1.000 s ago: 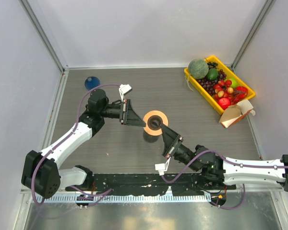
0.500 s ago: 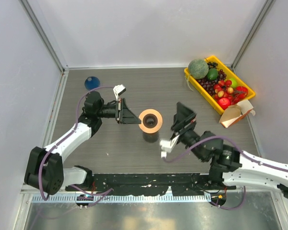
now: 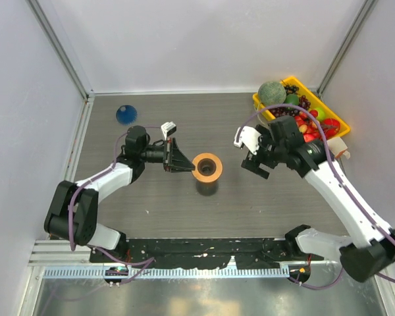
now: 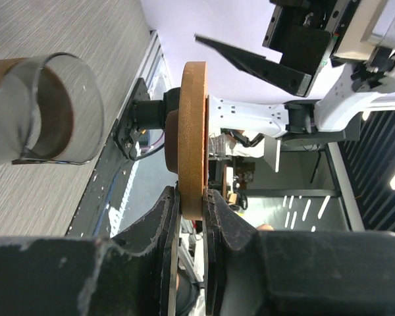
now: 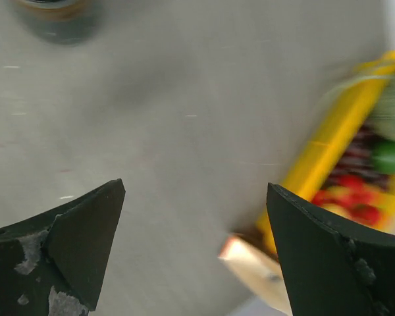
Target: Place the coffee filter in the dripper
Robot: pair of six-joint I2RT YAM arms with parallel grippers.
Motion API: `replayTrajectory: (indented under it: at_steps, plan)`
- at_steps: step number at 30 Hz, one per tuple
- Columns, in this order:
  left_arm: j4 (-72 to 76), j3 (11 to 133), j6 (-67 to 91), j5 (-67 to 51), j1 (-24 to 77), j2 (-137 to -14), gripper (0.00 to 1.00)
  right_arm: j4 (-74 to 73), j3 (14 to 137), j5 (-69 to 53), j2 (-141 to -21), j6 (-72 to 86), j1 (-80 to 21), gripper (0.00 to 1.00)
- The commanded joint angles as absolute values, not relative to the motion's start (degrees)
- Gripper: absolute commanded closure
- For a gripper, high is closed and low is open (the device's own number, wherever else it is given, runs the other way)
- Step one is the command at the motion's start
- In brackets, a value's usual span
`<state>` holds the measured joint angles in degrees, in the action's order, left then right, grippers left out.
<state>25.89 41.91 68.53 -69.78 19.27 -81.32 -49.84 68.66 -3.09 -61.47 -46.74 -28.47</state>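
Note:
A small dark blue thing stands at the far left of the table, apart from both arms. My left gripper point(image 3: 186, 164) point(image 4: 194, 197) is shut on the rim of the orange-brown round dripper point(image 3: 207, 167) point(image 4: 193, 125) and holds it above a dark glass point(image 3: 207, 187) point(image 4: 49, 108). My right gripper point(image 3: 251, 154) point(image 5: 195, 191) hangs wide open and holds nothing, between the dripper and the fruit tray. A tan cardboard box point(image 5: 253, 266) lies by the tray, behind the right fingers. In the top view the right arm hides most of it.
A yellow tray point(image 3: 332, 119) point(image 5: 326, 141) full of fruit, with a melon point(image 3: 271, 94) in it, stands at the back right. Grey walls close in the table on the left, back and right. The right wrist view is blurred by motion.
My right gripper has let go near the orange-brown dripper, opened wide and swung up and right toward the fruit tray. The left gripper still holds the dripper, shifted slightly.

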Motion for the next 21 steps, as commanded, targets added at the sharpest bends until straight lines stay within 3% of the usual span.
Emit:
replayTrajectory:
  at_steps: [1, 5, 13, 21]
  plan:
    - [26.6, 45.0, 67.3, -72.6, 18.9, -84.5, 1.00, -63.0, 73.5, -28.0, -68.2, -34.8, -22.0, 0.04]
    - [25.9, 46.6, 66.2, -72.9, 18.9, -87.7, 1.00, -60.5, 73.0, -39.0, -71.1, -33.0, -19.0, 0.04]
    - [24.7, 49.0, 65.1, -72.9, 18.8, -92.7, 0.99, -43.1, 66.1, -43.0, -70.0, -17.0, -18.6, 0.04]
    - [22.1, 50.0, 62.4, -72.8, 18.6, -94.7, 0.99, -36.8, 62.8, -43.6, -69.9, -9.7, -18.4, 0.04]
